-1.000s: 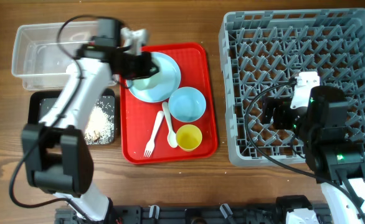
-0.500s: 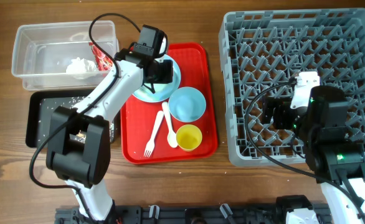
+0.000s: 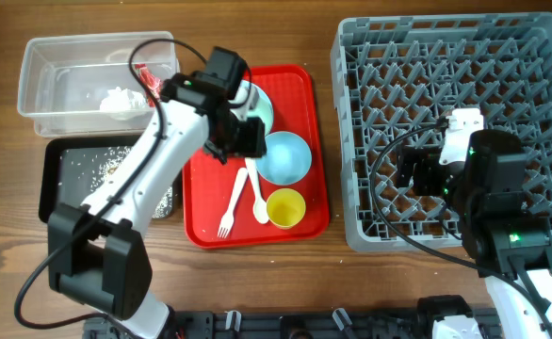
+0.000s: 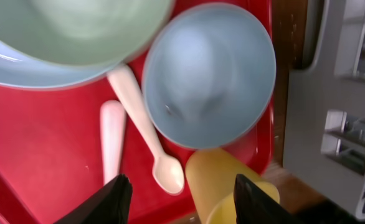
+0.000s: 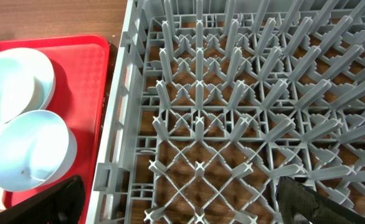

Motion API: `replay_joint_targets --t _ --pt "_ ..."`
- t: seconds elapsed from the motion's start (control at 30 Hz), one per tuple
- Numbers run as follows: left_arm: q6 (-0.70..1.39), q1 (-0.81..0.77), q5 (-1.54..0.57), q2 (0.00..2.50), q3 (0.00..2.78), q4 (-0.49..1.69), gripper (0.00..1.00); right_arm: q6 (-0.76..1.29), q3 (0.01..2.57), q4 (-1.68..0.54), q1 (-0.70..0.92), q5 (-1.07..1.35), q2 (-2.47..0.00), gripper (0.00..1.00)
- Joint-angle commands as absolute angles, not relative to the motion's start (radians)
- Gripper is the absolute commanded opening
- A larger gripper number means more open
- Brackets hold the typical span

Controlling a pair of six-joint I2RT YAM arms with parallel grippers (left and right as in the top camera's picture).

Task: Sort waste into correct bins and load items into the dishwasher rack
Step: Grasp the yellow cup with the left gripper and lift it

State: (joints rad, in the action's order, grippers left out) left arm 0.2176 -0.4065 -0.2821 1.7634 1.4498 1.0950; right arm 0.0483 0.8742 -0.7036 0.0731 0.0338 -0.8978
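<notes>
Wooden bench (image 3: 3, 235), red tray (image 3: 300, 89): my left end effector (image 4: 182, 202) hangs wide and empty over the spoon (image 4: 144, 127), just beside the blue bowl (image 4: 208, 74). Closing off-centre, I might nudge the blue bowl or cup (image 4: 220, 186) and miss.

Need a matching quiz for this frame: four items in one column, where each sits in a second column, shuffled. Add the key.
1. red wrapper
2. rice scraps
3. yellow cup
4. pale-green bowl

A. on the red tray
B. on the light-blue plate
C. in the clear tub
D. in the black tray

Pairs: 1-C, 2-D, 3-A, 4-B
</notes>
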Motion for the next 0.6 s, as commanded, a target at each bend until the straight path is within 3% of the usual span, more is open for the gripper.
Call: replay_joint_targets --t 0.0,0.23,0.27,0.33,0.57 --pt "0.222 -0.476 -0.308 1.766 1.385 1.107 0.53 0.052 0.9 -0.705 0.072 0.05 -0.899 1.0" --pt "0.326 -0.561 -0.205 1.766 1.201 0.982 0.47 0.053 0.9 -0.706 0.072 0.05 -0.899 1.0" --pt "0.334 -0.568 -0.205 1.766 1.179 0.961 0.39 0.052 0.9 -0.706 0.072 0.05 -0.899 1.0" --pt "0.334 -0.572 -0.205 1.766 1.167 0.949 0.06 0.052 0.9 -0.706 0.072 0.05 -0.899 1.0" --pt "0.314 -0.537 -0.281 1.744 1.225 0.984 0.04 0.052 0.9 -0.707 0.072 0.049 -0.9 1.0"
